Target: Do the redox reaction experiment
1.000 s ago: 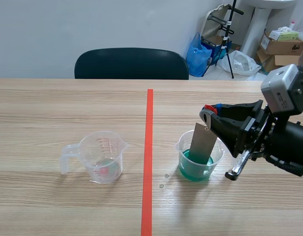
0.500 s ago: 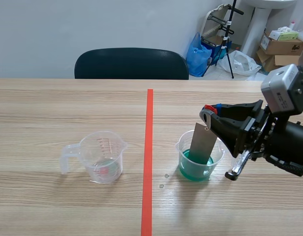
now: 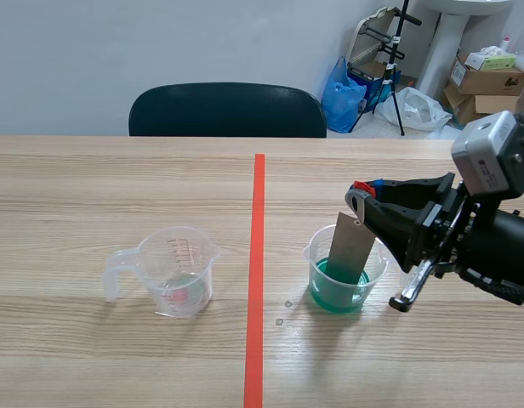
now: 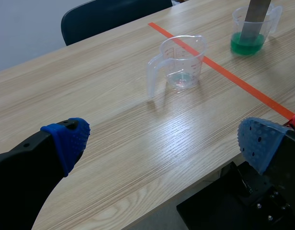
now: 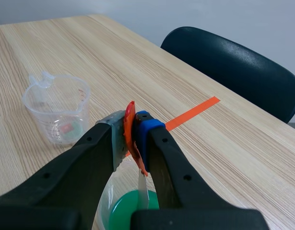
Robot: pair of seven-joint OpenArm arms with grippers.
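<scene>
Stillness since a second ago: right gripper (image 3: 361,198) stays pinched on the metal strip (image 3: 350,248), its foot soaking in the cup (image 3: 378,267) of green liquid (image 3: 333,294) at three o'clock from the jug (image 3: 179,270), left gripper (image 4: 163,141) spread wide; reaction time, I'd say.

My right jaws pinch, left jaws gape.
My right arm (image 3: 492,238) reaches in level, clamping a metal strip (image 3: 351,249); left pads (image 4: 68,139) stand apart.

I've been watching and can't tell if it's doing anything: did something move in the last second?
Nothing visibly changed. The right gripper still holds the metal strip dipped in the cup of green liquid, and the clear jug sits where it was.
</scene>
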